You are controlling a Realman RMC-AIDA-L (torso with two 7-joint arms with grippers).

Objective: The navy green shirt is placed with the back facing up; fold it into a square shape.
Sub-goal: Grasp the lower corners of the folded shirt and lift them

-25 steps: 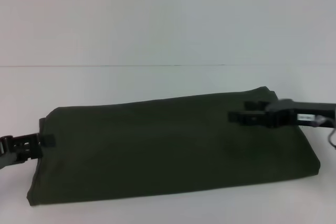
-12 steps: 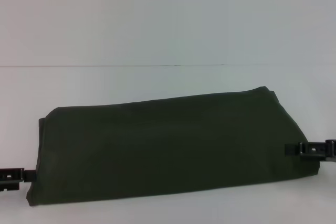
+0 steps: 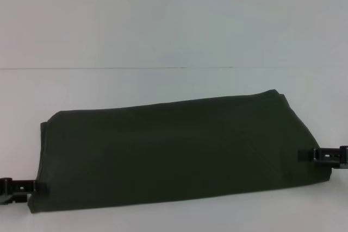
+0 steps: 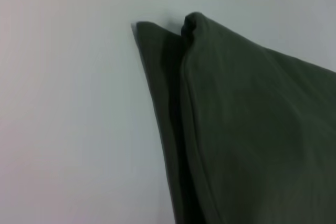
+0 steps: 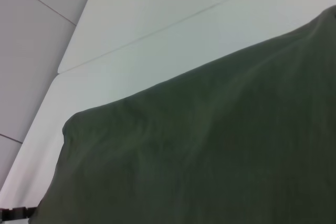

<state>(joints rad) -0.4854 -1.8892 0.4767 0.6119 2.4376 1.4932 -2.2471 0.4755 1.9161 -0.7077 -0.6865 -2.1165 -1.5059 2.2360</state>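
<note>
- Both grippers low at opposite ends of navy green shirt (image 3: 174, 153), folded into long band on white table (image 3: 163, 36).
- Left gripper (image 3: 37, 187) at near-left corner; right gripper (image 3: 308, 155) at right edge.
- Finger state: cannot tell, nor whether pinching cloth.

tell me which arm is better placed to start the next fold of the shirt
Neither clearly; probably both together. The left gripper sits at the near left corner of the navy green shirt, the right gripper at its right edge, each beside its own end. If only one, left: it sits right at a corner.
</note>
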